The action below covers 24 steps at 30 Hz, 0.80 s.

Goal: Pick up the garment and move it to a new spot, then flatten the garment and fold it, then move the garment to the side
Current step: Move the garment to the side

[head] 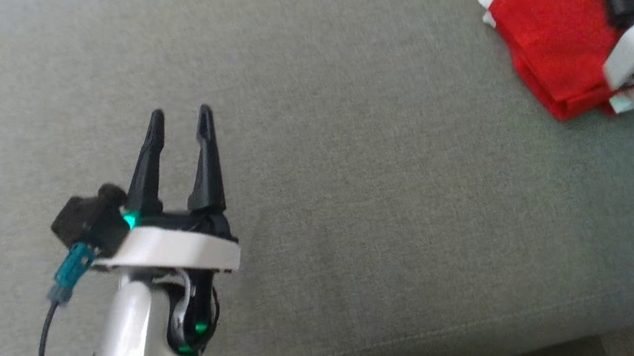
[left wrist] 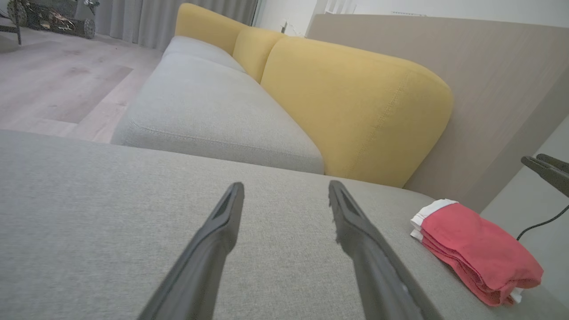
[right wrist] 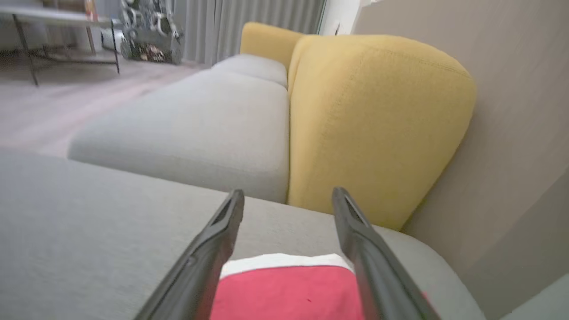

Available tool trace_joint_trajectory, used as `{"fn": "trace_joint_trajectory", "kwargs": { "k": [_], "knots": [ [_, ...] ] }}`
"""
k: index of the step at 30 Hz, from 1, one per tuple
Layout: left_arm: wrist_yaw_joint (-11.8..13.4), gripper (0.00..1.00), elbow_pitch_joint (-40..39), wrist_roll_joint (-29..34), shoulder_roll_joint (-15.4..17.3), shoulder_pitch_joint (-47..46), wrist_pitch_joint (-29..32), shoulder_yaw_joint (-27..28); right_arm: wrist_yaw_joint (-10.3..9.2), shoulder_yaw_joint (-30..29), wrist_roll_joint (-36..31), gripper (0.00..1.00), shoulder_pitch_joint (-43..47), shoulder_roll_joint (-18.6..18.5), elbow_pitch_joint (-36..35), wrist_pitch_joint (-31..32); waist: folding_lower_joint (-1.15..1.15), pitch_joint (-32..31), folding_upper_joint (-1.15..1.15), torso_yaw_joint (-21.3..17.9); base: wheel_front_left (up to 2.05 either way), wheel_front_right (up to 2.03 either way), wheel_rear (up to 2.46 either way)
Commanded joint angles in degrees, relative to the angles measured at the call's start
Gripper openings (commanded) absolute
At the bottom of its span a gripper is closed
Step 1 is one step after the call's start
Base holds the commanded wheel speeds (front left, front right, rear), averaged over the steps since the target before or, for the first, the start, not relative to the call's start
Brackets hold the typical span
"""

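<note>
We see one garment [head: 555,30], red with white trim, folded in a stack on the grey seat [head: 356,197] at the upper right of the head view. Of our two grippers, the left gripper [head: 180,112], at lower left, spreads its two fingers over bare fabric, well apart from the garment. The right gripper [right wrist: 289,192] also has its fingers spread, and the garment shows between them at the bottom of its wrist view. Three yellow back cushions [left wrist: 355,106] stand in the upper left wrist view.

Head camera steeply down on grey sofa seat [head: 352,167], wrist cameras low, facing yellow backrest [left wrist: 355,111], all sharing red garment [head: 555,36].
</note>
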Motion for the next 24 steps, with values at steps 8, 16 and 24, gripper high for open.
{"fn": "trace_joint_trajectory", "kwargs": {
  "k": [8,16,24],
  "knots": [
    [0.66,1.0,-1.86,-0.03,0.54,4.85,-0.31,5.1,-0.05,-1.27,4.7,1.0,10.2,9.41,-4.46,-9.48,0.0,-7.76,0.0,3.36,0.0,0.0,0.0],
    [0.81,1.0,-1.15,2.12,0.54,9.81,-0.31,5.09,-0.05,-0.27,6.28,1.0,18.94,13.56,-2.23,-17.24,0.0,-11.64,0.0,4.03,0.0,0.0,0.0],
    [2.08,1.0,-2.8,2.97,0.54,13.11,-0.31,5.99,-0.05,-0.13,4.95,1.0,23.6,15.19,-0.82,-19.79,0.0,-13.54,0.0,3.57,0.0,0.0,0.0]
  ]
}}
